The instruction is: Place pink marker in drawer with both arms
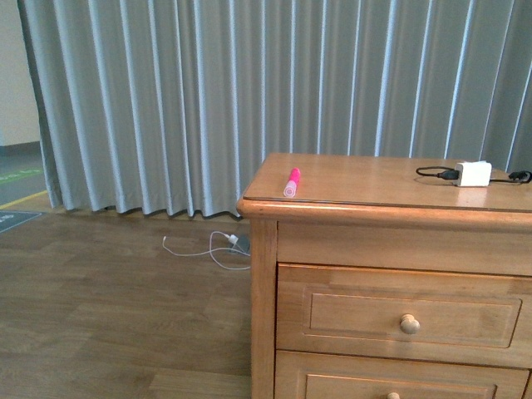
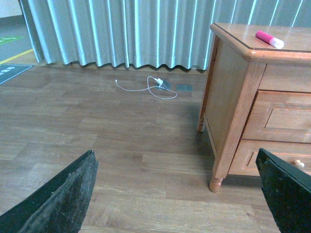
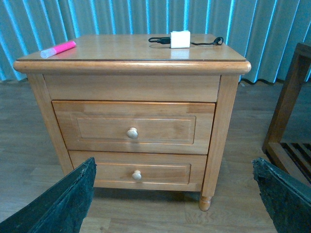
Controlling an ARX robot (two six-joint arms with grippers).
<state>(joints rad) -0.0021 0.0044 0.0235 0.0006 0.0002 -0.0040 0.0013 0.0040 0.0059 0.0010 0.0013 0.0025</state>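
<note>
**Desk:** What do you have in the front view?

**Me:** No arm in shot. The pink marker (image 1: 292, 183) lies on top of the cabinet (image 1: 264, 316), near its left front corner, paler end toward me. The drawer (image 1: 465, 309) is fully shut, its knob (image 1: 409, 324) clear. A white charger (image 1: 474, 173) with a black lead sits well apart from the marker, and a curtain (image 1: 249, 100) hangs behind.

**Desk:** Left wrist?

**Me:** The left gripper (image 2: 175, 155) is spread wide and carries nothing, out over the wood floor (image 2: 121, 145). A white cable (image 2: 150, 87) lies loose by the curtain. The marker is up on the cabinet top. One finger partly covers a knob, which I think belongs to the lower drawer.

**Desk:** Right wrist?

**Me:** The right gripper (image 3: 173, 162) is also wide apart and empty, squarely facing both drawer fronts. A wooden frame (image 3: 291, 97) stands just beside the cabinet on that side.

**Desk:** Plan?

**Me:** I judge the first step is opening the drawer. I'd close the right gripper on the upper knob and pull straight out, keeping the elbow off that frame. Then I'd take the marker across its barrel with the left, since it may roll on the glossy top.
</note>
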